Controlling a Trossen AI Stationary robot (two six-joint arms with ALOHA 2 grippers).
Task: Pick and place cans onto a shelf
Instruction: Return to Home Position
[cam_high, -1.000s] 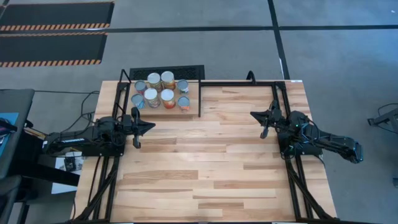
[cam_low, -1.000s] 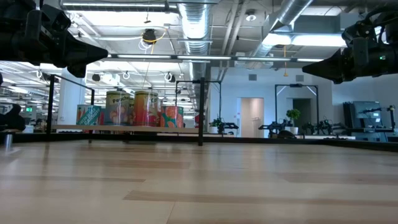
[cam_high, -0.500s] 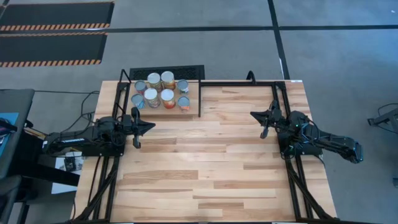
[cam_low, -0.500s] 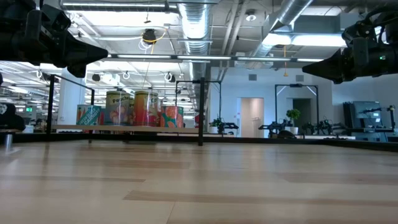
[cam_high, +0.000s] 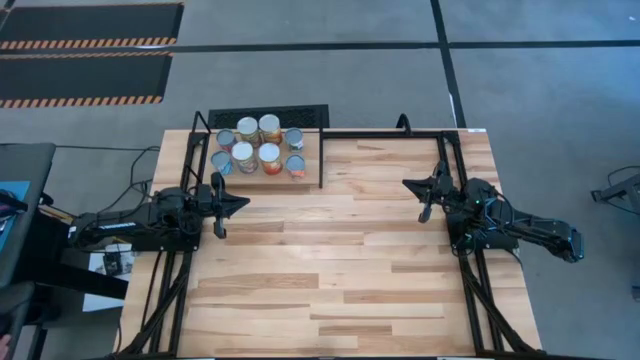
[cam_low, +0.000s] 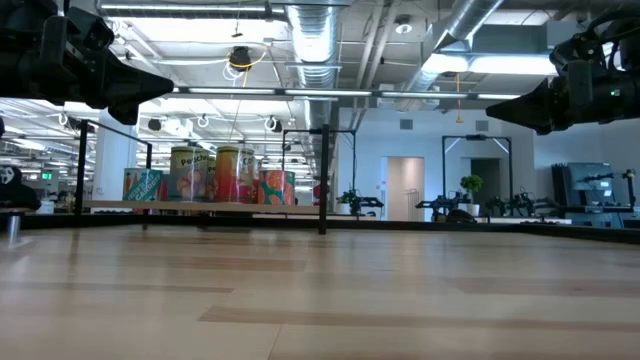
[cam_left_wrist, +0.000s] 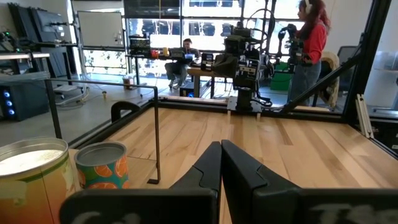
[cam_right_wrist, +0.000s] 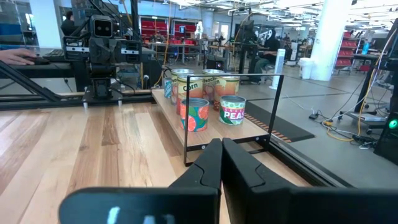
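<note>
Several cans (cam_high: 258, 145) stand upright on the shelf (cam_high: 300, 185), a small light-wood board with a black rod frame at the table's far left. They also show in the low view (cam_low: 215, 175) and right wrist view (cam_right_wrist: 205, 96). My left gripper (cam_high: 243, 201) is shut and empty, raised above the table's left side, near of the shelf. My right gripper (cam_high: 408, 184) is shut and empty, raised above the table's right side. Two cans (cam_left_wrist: 102, 165) show in the left wrist view.
Black metal frame rails run along the table's left (cam_high: 175, 270), right (cam_high: 470, 270) and far (cam_high: 390, 131) edges. The wooden tabletop (cam_high: 330, 260) stretches between the two arms. People show in the room beyond the table in the wrist views.
</note>
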